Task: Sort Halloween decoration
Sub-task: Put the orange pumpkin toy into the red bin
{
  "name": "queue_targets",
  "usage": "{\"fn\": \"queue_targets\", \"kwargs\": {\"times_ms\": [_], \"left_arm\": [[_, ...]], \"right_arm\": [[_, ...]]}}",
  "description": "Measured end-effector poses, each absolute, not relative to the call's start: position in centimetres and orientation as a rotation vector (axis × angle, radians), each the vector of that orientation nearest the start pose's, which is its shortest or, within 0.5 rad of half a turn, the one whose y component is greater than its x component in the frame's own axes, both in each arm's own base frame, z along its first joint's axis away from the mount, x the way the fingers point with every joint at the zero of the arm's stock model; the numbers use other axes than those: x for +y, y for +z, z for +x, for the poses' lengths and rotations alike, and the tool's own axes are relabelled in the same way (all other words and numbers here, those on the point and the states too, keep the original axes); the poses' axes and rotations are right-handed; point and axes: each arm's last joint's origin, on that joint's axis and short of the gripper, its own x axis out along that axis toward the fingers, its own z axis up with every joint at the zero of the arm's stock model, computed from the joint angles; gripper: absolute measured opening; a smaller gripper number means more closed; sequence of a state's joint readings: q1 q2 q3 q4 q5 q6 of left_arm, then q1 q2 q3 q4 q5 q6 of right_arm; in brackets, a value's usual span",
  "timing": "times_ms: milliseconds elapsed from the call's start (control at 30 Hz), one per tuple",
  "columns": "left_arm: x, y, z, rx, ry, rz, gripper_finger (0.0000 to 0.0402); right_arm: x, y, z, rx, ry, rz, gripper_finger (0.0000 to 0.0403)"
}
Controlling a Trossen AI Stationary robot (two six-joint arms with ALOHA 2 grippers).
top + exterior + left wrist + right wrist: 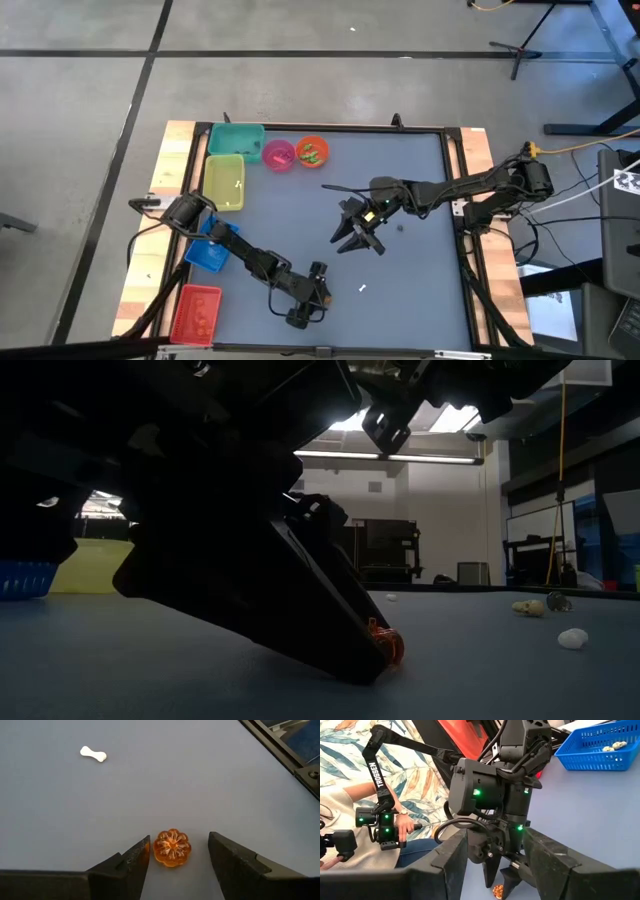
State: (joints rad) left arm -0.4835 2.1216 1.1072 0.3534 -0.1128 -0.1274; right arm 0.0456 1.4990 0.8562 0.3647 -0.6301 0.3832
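Note:
An orange pumpkin-shaped trinket [172, 848] lies flat on the blue-grey table near its front edge. My left gripper [179, 836] is open, slanting down, with one finger on each side of the trinket and a small gap to each. In the low view the pumpkin [385, 643] shows just behind the tip of a dark finger low over the table. A white bone trinket [93, 754] lies a little beyond it. My right gripper [355, 240] hangs open over the table's middle, holding nothing.
Along the left edge stand a teal bin [236, 138], a yellow-green bin [224, 180], a blue bin [208, 252] and a red bin [197, 312]. A pink bowl [278, 154] and an orange bowl [312, 151] stand at the back. Pale trinkets [572, 638] lie scattered.

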Motion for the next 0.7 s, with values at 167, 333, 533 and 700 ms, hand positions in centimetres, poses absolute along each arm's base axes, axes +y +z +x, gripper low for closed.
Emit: {"fn": "queue_targets", "kwargs": {"times_ms": [167,333,533,700], "left_arm": [[-18.97,9.29,36.88,0.654,-0.308,0.076,0.0184],[-18.97,9.29,36.88,0.655,-0.308,0.076,0.0161],[-18.98,9.27,36.87,0.656,-0.312,0.075,0.0143],[-18.98,9.27,36.87,0.656,-0.312,0.075,0.0133]], "right_arm": [[3.17,24.28,31.96,0.399,0.612,0.448,0.0189],[3.17,24.28,31.96,0.399,0.613,0.448,0.0189],[3.17,24.28,31.96,0.399,0.612,0.448,0.0189],[3.17,24.28,31.96,0.399,0.613,0.448,0.0189]]}}
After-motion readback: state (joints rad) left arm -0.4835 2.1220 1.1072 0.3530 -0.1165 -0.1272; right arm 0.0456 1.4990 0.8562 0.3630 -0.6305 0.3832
